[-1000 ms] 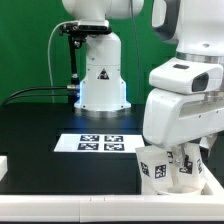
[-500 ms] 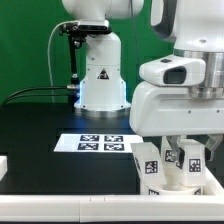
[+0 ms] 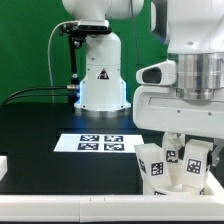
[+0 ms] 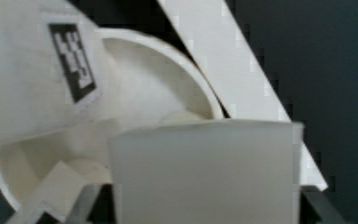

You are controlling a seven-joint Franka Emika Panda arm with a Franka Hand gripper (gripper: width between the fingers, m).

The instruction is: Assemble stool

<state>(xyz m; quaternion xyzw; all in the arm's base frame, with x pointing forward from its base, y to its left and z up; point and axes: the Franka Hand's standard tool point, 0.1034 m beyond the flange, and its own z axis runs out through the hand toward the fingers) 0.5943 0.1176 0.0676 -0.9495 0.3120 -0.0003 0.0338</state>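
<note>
a white robot arm reaches down over a black tabletop (image 3: pixel 40 125), at the near edge on the exterior view's right. below the wrist, the jaws (image 3: pixel 181 152) are clenched on a short chunky white stool leg (image 3: pixel 184 160), which carries a black-and-white square tag. another tagged leg (image 3: pixel 153 167) stands just beside it, toward the exterior view's left. in the wrist view, a leg (image 4: pixel 208 170) fills the foreground, and behind it curves the round white seat (image 4: pixel 158 90), a shallow disc, with a tagged part (image 4: pixel 51 70) in front of it. whether the held leg already sits in a seat socket cannot be told. the parts look like stiff, light, smooth plastic, likely slippery; a grip across a leg's flat sides seems safest. the marker board (image 3: pixel 98 143) lies flat mid-tabletop, well apart from the stool parts.
</note>
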